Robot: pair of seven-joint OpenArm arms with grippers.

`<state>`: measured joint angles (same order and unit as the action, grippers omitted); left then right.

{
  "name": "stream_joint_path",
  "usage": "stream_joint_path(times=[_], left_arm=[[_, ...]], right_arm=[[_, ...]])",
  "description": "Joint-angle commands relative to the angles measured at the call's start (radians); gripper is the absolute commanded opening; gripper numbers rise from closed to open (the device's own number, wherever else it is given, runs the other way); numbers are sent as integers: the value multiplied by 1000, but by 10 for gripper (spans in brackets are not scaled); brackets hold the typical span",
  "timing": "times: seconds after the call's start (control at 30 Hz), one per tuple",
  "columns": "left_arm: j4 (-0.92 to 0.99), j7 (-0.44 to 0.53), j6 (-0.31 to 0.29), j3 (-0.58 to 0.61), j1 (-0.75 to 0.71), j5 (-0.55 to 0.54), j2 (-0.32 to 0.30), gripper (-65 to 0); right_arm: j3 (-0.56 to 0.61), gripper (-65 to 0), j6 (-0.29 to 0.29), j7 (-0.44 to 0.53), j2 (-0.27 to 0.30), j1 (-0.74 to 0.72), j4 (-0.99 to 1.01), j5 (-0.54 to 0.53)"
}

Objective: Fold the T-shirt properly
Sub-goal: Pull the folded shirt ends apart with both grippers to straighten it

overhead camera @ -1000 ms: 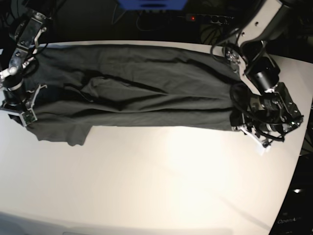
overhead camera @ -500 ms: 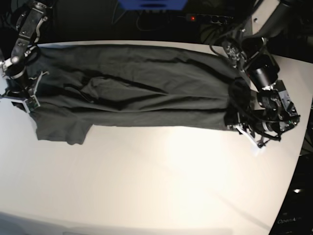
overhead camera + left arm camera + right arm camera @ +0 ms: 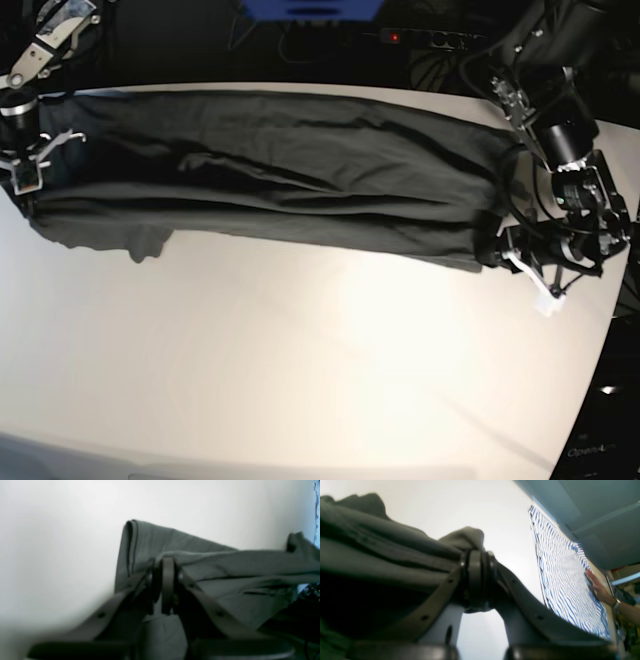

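1. I have the T-shirt (image 3: 280, 180) stretched lengthwise across the far half of the table (image 3: 320, 370), one end in each hand. It hangs taut between them with long creases running end to end.
2. My left hand (image 3: 500, 252) is pinching the cloth at the base view's right end. In the left wrist view my fingers (image 3: 168, 585) are pressed together with grey fabric bunched around them.
3. My right hand (image 3: 28, 182) is pinched on the other end, at the table's far left corner. The right wrist view shows the fingers closed tight with a lump of cloth pushed up beside them.
4. I judge this to be the step of carrying a lengthwise fold, with the shirt doubled along its length and drawn out straight.
5. The next move calls for both hands to travel together at equal height, so the near edge lands square and the loose flap (image 3: 150, 243) hanging at the near left does not crumple under.
6. Hard to tell: how many layers each hand pinches, and whether that flap is a sleeve or a hem corner.
7. Both wrist views are blurred. The neck opening and any label are hidden in the folds. A striped cloth (image 3: 565, 580) and a person's hand (image 3: 598, 588) show off to the side, not my concern.
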<state>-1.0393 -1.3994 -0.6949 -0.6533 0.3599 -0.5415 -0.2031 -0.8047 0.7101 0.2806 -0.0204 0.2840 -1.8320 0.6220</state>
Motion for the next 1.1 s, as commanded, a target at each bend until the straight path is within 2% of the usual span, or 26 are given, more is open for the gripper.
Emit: stream_joint_path(times=[0.0,0.2,0.4,0.53,0.6,0.73,1.07], left_arm=[[-12,3,-3,0,20,-29,-19,-607],[-12,3,-3,0,0,-71,-35,-607],[-12,3,-3,0,-22,-90,-29,-607],[-11,3,-3,59,-68,-251,-37,-607],[-11,3,-3,89,-85,-332,-65,-607],[-11,3,-3,115,-109,-414,-101,-607],[92,3,-3,119,-120,-426,-149,-607]], right_arm=[[-5,-647,-12,36,6,11,-16,-15],[-17,-647,-12,92,-16,59,-15,-20],[-74,-647,-12,214,-66,56,-7,-18],[-106,-647,-12,291,-92,54,18,-17],[-118,-647,-12,312,-94,47,45,-17],[-129,-647,-12,323,-88,45,76,-15],[-132,-647,-12,323,-85,17,99,-15]])
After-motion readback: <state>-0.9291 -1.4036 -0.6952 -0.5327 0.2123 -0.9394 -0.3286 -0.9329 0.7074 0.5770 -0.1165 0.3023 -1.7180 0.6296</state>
